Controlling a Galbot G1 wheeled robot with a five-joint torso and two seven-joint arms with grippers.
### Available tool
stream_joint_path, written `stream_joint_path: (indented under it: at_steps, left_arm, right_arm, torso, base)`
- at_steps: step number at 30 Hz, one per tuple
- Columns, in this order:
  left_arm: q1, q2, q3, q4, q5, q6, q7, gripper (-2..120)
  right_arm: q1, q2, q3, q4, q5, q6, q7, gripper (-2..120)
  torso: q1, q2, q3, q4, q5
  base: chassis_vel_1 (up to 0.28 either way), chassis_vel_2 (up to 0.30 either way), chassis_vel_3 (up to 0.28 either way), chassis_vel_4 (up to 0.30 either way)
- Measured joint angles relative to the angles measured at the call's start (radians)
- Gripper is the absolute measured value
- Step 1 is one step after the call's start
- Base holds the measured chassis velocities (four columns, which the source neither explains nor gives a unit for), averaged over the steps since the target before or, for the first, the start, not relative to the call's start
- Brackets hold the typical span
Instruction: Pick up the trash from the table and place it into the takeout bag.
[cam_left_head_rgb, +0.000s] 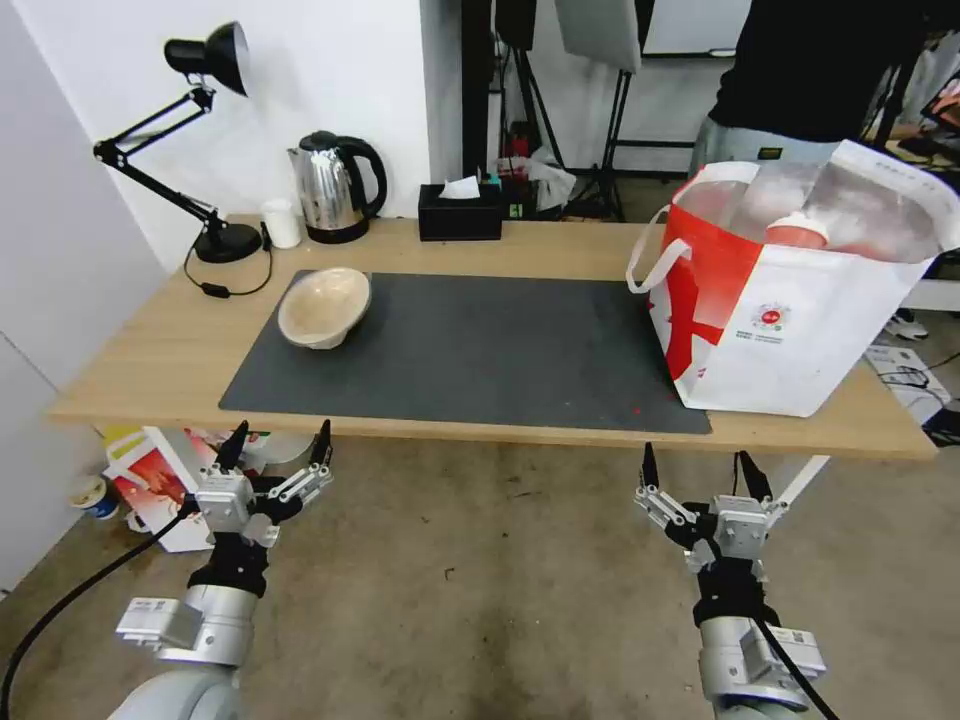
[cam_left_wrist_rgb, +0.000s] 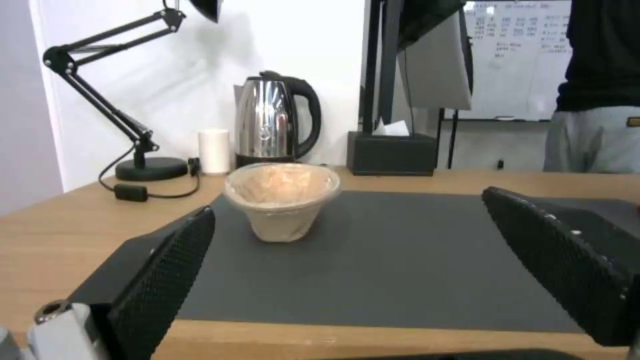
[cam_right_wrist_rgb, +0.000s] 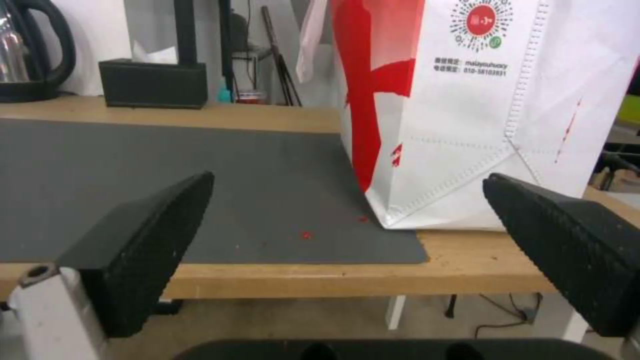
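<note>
A light-wood tabletop carries a dark grey mat against a white wall; the floor beneath is worn concrete. At upper left of the frame stand a black desk lamp, a small white cup, a steel kettle and a black tissue box. The beige pulp bowl sits upright on the mat's left end. At right, the takeout bag holds a red drink cup; its round logo has small print beneath, unreadable apart from some digits. The left gripper and right gripper hover in front of the tabletop's near edge, both spread wide, holding nothing.
</note>
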Motion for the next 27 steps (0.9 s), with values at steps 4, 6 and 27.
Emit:
stream_joint_path:
  at_steps: [4,6,27]
  left_arm:
    - [0.003,0.003,-0.006,-0.004,-0.005,-0.001,-0.002,100]
    - [0.006,0.004,-0.008,-0.010,-0.006,0.000,-0.008,100]
    - [-0.098,0.194,-0.100,-0.181,-0.583,0.366,-0.285,100]
  right_arm:
    - [0.000,0.000,0.000,0.000,0.000,0.000,0.000,100]
    - [0.000,0.000,0.000,0.000,0.000,0.000,0.000,100]
    - [0.000,0.000,0.000,0.001,0.000,0.000,0.001,100]
  torso:
    - [0.000,0.000,0.000,0.0000,0.0000]
    - [0.000,0.000,0.000,0.0000,0.0000]
    - [0.000,0.000,0.000,-0.0001,-0.0002]
  base:
    - [0.000,0.000,0.000,0.000]
    - [0.000,0.000,0.000,0.000]
    - [0.000,0.000,0.000,0.000]
